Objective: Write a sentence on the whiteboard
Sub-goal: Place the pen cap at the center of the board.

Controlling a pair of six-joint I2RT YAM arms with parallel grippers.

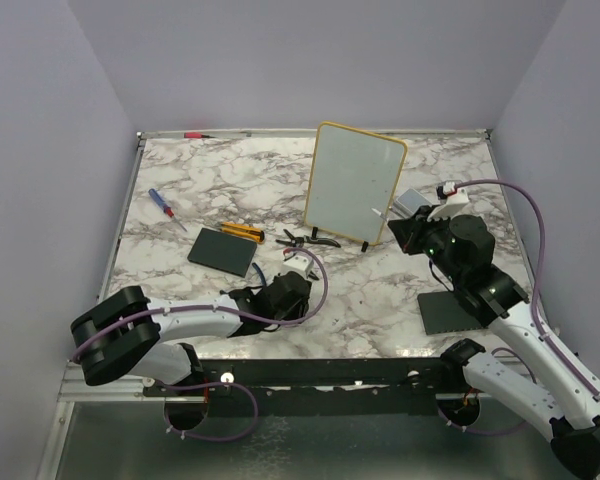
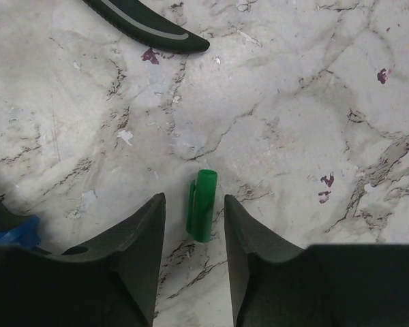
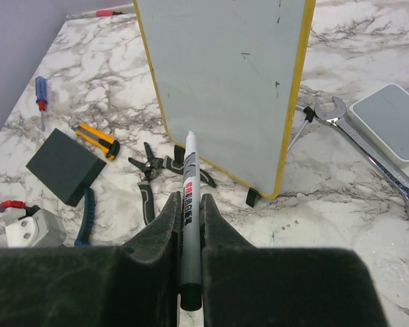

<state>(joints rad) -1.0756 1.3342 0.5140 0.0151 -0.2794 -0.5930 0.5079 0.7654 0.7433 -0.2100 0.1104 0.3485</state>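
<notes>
Gripping a white marker pen [image 3: 189, 163] to write, right claw [image 3: 189, 199] faces yellow-rimmed whiteboard [image 3: 225, 82]; left claw [image 2: 193, 199] open around green cap [image 2: 203, 204].

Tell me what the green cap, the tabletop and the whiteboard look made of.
Green cap: likely plastic, slightly translucent, with a moulded clip. Tabletop: marble-look surface, grey veins, faint sheen; real stone or laminate unclear. Whiteboard: smooth white face, probably coated; yellow rim looks plastic.

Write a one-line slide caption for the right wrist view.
The right gripper clamps a marker, tip toward the upright whiteboard, no words written yet.
</notes>
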